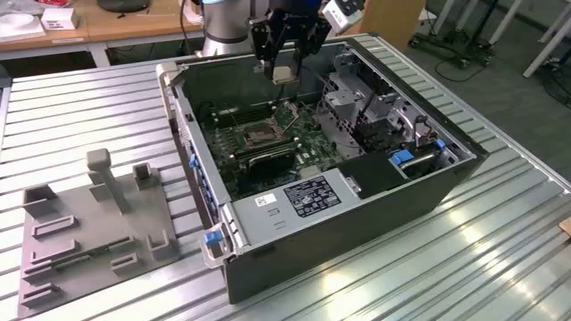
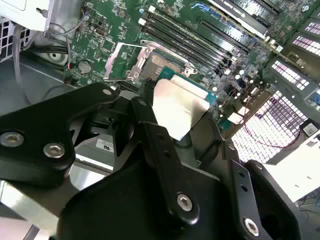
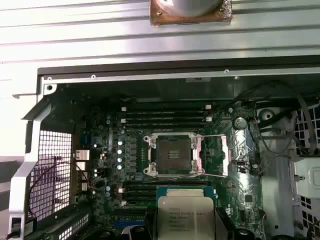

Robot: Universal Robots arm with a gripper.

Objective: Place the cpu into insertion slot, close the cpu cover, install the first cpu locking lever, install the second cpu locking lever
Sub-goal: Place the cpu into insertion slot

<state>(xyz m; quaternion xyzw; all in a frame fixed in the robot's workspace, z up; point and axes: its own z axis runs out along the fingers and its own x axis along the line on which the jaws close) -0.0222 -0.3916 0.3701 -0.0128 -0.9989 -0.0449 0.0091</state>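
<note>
Your gripper point(image 1: 283, 67) is clamped on the cpu point(image 1: 283, 75) by two opposite edges and holds it in the air above the open computer case point(image 1: 357, 221), over the far end of the motherboard point(image 1: 299, 144). In the exterior view the insertion slot point(image 1: 261, 137) lies at about 7 o'clock from the chip, well apart from it and lower down. It is bare, and the cpu cover point(image 2: 112, 60) stands flipped up beside it, so the way in is open.

The main risk I see is misalignment. In the first wrist view the cpu point(image 3: 186, 215) sits off to one side of the insertion slot point(image 3: 174, 155), not over it. If you come down with any offset or twist, an edge is likely to land on the metal rim and the chip will tilt or scrape the contacts.

The grip is narrow, so a bump against the case wall or the raised cover could shift the chip between the fingers. Pressing hard on a chip that is not seated squarely could damage the slot.
</note>
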